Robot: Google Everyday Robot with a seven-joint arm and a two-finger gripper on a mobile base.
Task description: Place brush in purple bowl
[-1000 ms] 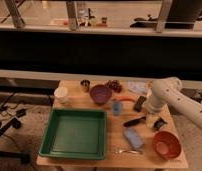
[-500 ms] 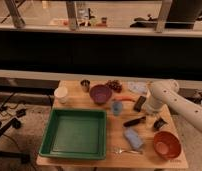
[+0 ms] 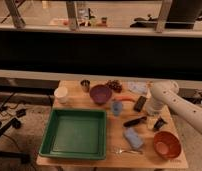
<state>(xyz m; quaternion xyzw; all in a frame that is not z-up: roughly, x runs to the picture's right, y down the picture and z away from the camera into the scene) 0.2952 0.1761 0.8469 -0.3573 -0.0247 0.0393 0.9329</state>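
Note:
The brush is a slender black stick lying flat on the wooden table, right of centre. The purple bowl stands at the back middle of the table, up and to the left of the brush. My gripper hangs low over the table just right of the brush's right end, under the white arm that comes in from the right. The gripper is apart from the bowl.
A green tray fills the front left. A blue cup, a black block and an orange carrot-like item lie between bowl and brush. An orange-red bowl, blue sponge and fork sit in front. A white cup and metal cup stand at the back left.
The arm has shifted slightly and the gripper has sunk a little beside the brush's right end. The brush and bowl have not moved.

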